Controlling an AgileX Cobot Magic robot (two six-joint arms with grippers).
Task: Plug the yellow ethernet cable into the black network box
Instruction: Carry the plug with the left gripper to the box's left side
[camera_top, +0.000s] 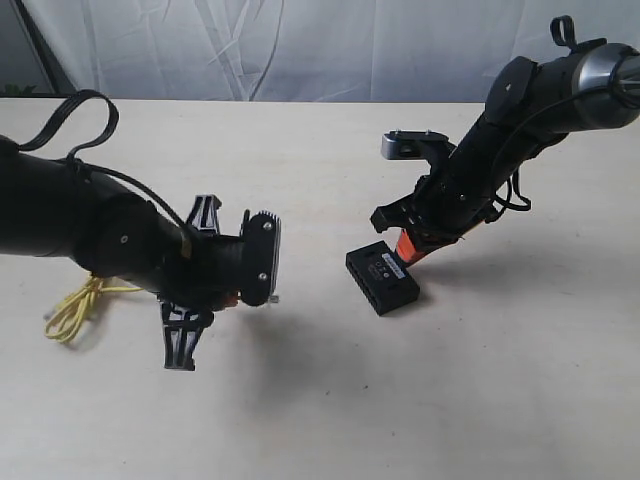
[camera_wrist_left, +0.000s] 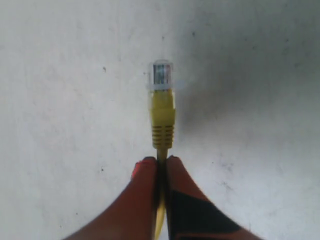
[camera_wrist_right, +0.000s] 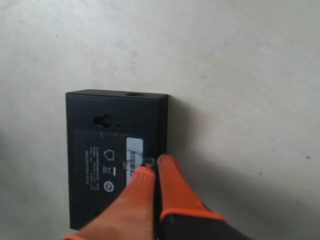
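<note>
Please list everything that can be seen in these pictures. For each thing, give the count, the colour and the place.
yellow ethernet cable: one, yellow with a clear plug; plug end held in the left gripper, loops lying on the table at the left of the exterior view.
black network box: one, black with a pale label; flat on the table, right of the middle.
table: one, pale beige; under everything.
cloth backdrop: one, white; behind the table.
left gripper: one, orange and black; shut on the cable just behind its plug.
right gripper: one, orange; shut, tips on top of the box beside its label.
left arm: one, black; from the left edge.
right arm: one, black; from the upper right.
</note>
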